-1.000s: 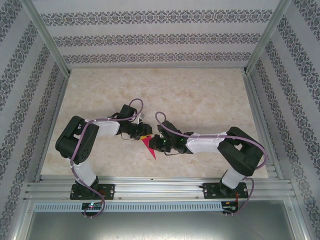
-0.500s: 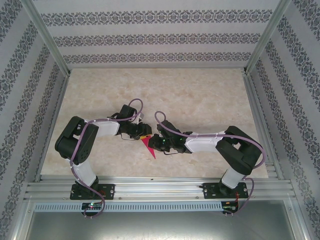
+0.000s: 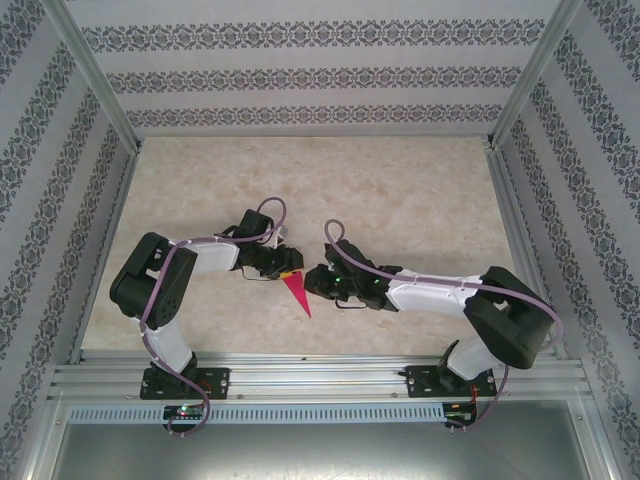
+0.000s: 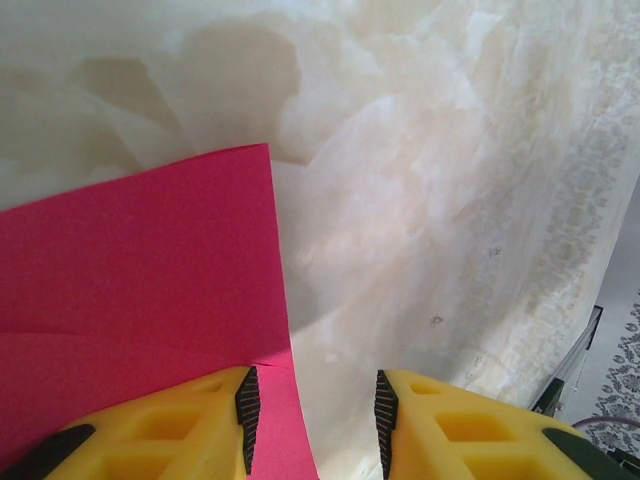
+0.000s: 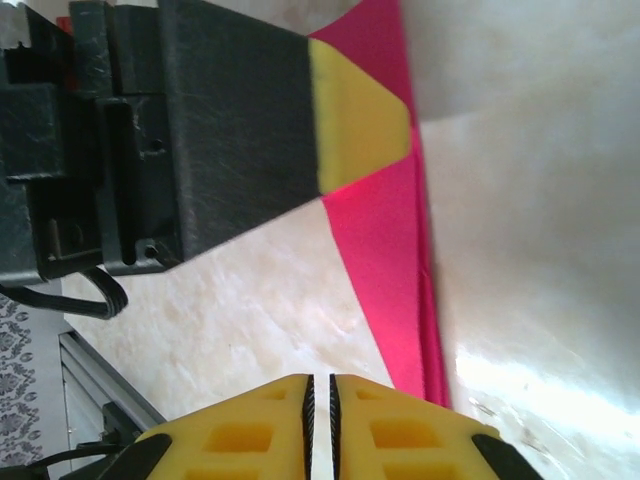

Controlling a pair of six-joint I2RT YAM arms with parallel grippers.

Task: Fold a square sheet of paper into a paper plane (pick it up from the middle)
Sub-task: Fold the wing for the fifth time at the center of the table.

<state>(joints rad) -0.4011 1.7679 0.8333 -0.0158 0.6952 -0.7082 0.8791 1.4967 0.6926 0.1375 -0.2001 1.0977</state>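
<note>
Two arms reach inward over table [image 3: 400, 200]. Left gripper [image 4: 312, 405]: fingers spread, one tip on paper [image 3: 298, 292]. Right gripper [image 5: 322, 400]: fingers pressed together, empty, just beside paper. Paper folded to point, lying on table between grippers

Beige marbled table [image 3: 400, 190] — damask-striped walls [image 3: 300, 75].

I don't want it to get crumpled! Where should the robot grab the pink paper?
Probably the wide end, not the thin tip. The pink paper lies nearly flat, so there is little to pinch from above. Its long edge by the left gripper seems slightly lifted and casts a shadow. Coming sideways at that edge, one finger could slide over it and one under.
</note>
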